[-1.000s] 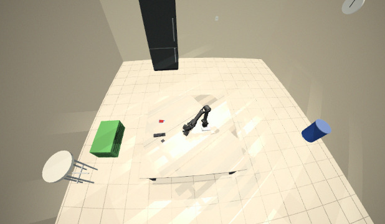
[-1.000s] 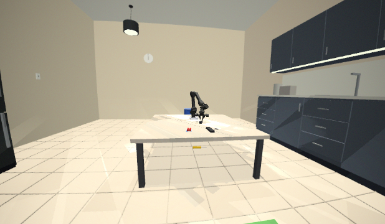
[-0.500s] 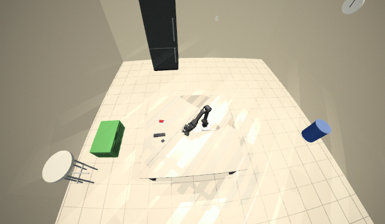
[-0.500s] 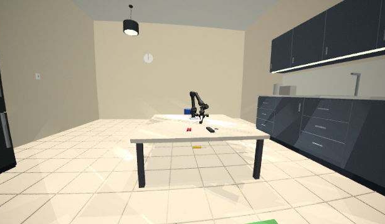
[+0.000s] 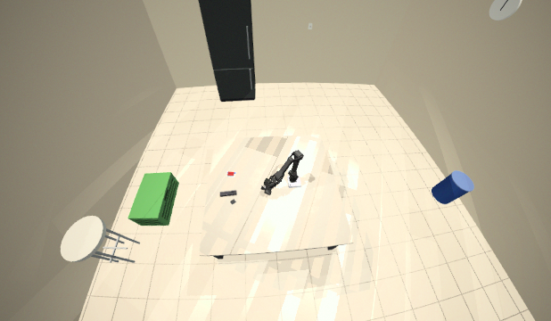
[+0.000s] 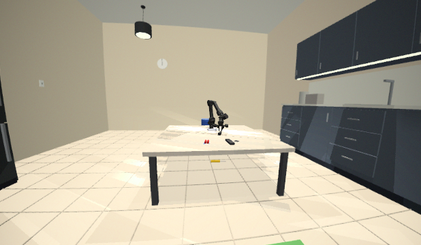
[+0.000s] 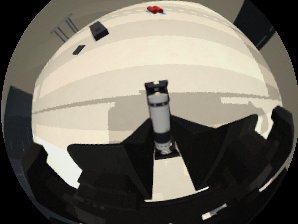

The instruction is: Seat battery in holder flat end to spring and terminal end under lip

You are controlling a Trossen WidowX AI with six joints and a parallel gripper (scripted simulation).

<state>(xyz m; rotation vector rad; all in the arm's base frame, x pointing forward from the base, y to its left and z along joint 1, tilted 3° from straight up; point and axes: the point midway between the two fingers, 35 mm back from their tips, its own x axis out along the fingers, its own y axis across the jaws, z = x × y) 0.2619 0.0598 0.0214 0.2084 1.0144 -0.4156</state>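
Observation:
The battery (image 7: 160,117), a pale cylinder with dark bands, lies roughly lengthwise over the black holder. The holder's far end wall (image 7: 156,86) shows just beyond the battery's far end, and a coiled metal part shows at its near end. My gripper (image 7: 160,120) (image 5: 265,191) (image 6: 219,133) is shut on the battery, with a dark finger on each side of its near half. The fingers hide the holder's sides. Whether the battery is fully down, and whether its terminal end is under the lip, I cannot tell. In the top and exterior views the battery and holder are too small to make out.
On the table (image 5: 302,232) (image 6: 183,150) are a red object (image 5: 231,174) (image 6: 206,141) (image 7: 155,9), a long black object (image 5: 228,193) (image 6: 229,141) (image 7: 99,31) and a small dark piece (image 5: 233,201) (image 6: 236,141) (image 7: 78,49) beside it. All stand away from the gripper.

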